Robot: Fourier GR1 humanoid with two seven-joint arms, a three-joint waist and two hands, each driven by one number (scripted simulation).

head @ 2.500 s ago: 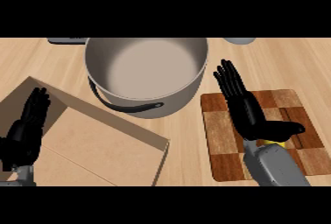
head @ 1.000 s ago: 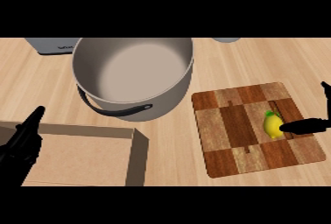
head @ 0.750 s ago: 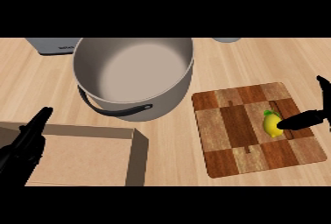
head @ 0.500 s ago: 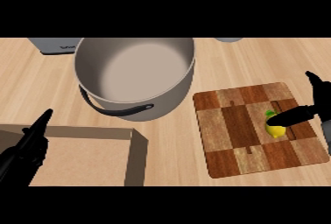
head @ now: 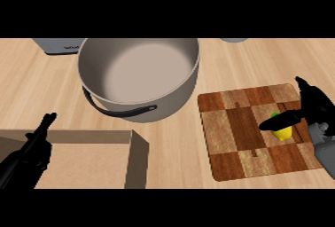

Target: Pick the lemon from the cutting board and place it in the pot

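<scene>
A yellow lemon [head: 282, 132] lies on the right half of the checkered wooden cutting board [head: 242, 133]. My right hand [head: 314, 105] is at the board's right edge, fingers fairly straight above the lemon and the thumb lying across the lemon's top; the hand covers part of the fruit and is not curled round it. The large grey pot [head: 138, 75] with a black handle stands to the upper left of the board, nothing inside it. My left hand [head: 34, 150] rests open at the lower left, fingers pointing up.
An open cardboard box [head: 78, 155] fills the lower left, its wall near the pot's handle. A grey appliance [head: 62, 45] stands behind the pot at the upper left. A grey round object [head: 233, 40] shows at the top edge.
My right hand has moved slightly further in over the lemon, its thumb still across the fruit. The view has shifted slightly left. The left hand has hardly moved.
</scene>
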